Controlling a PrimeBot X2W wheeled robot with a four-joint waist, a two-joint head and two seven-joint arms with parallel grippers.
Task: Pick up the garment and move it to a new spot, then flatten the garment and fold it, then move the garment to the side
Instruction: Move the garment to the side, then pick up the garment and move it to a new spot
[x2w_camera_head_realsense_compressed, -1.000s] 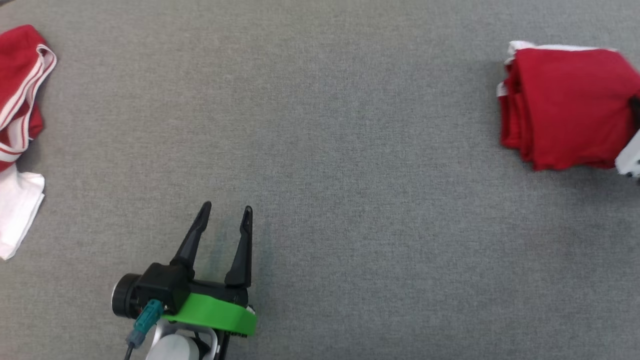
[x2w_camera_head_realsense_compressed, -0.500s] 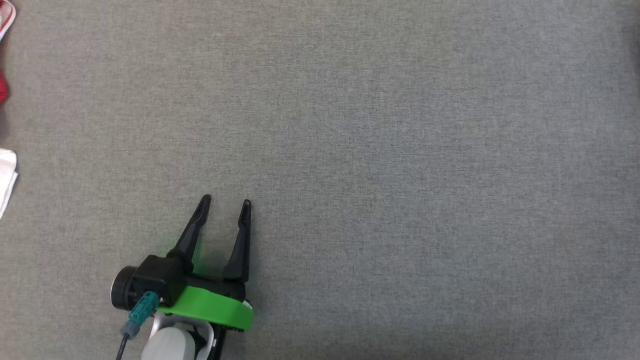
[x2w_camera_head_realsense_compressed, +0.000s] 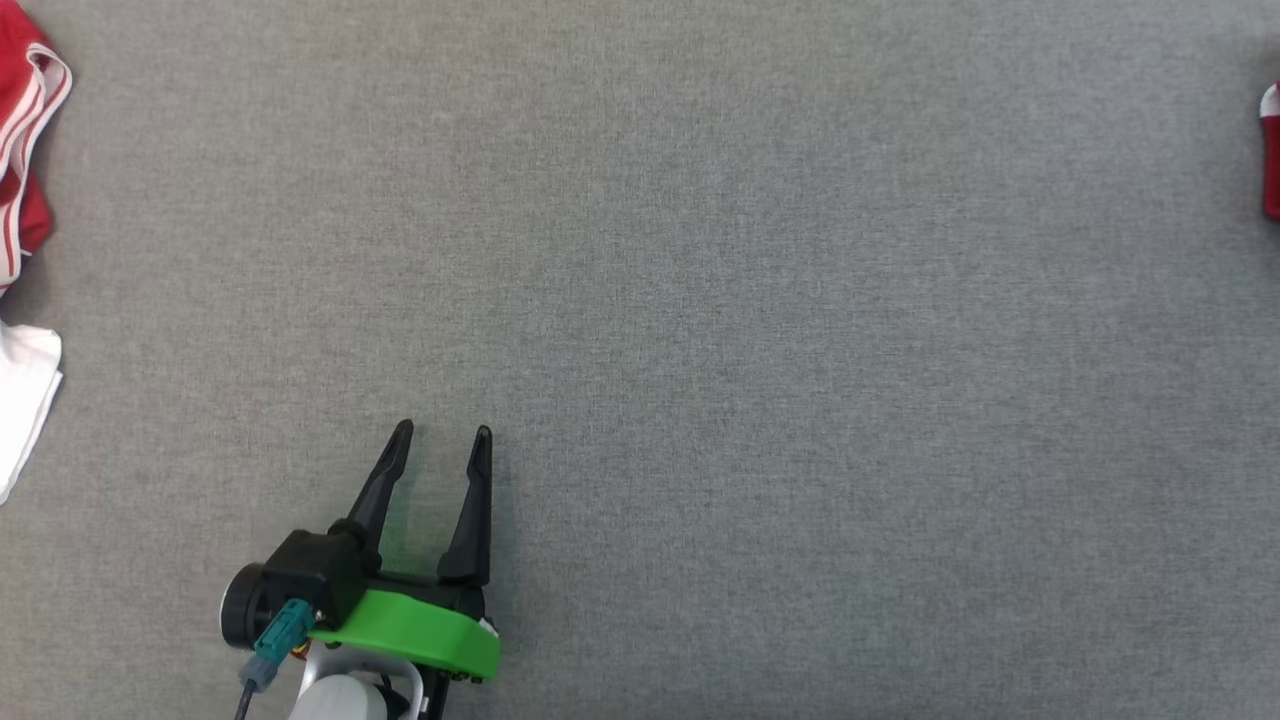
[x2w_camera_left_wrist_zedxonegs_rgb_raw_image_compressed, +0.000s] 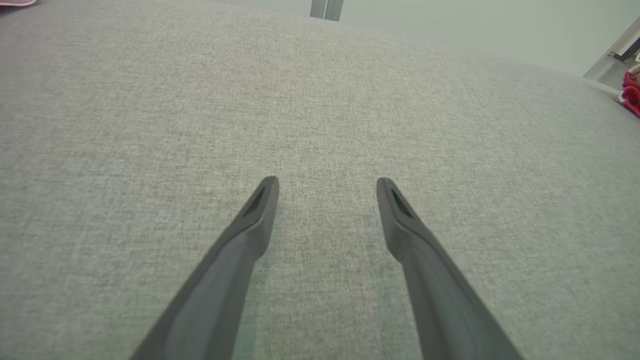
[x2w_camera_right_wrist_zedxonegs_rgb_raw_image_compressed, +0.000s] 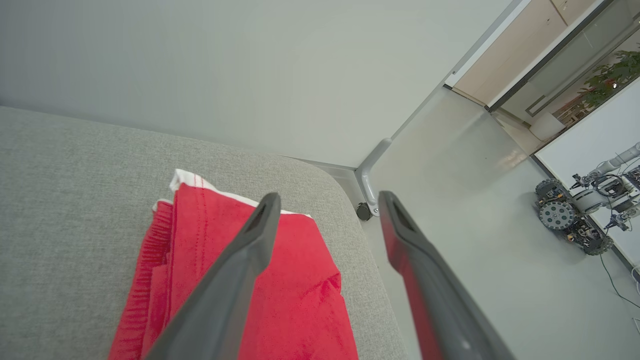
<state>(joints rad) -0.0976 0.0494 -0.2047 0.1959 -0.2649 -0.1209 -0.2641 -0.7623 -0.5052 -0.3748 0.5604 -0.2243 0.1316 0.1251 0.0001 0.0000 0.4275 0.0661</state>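
A folded red garment with white trim lies at the rounded corner of the grey table; a sliver of it shows at the head view's right edge. My right gripper hangs above it, open, one finger over the cloth and the other past the table edge, nothing between them. My left gripper stands open over bare grey cloth at the lower left, also empty in the left wrist view.
A crumpled red garment with white stripes and a white cloth lie at the table's left edge. Beyond the right corner there is pale floor, a table leg with a caster and another wheeled robot.
The right gripper has moved the folded garment, so it went from full view at the right to a sliver at the edge. The left gripper sits slightly lower in the head view, still open.
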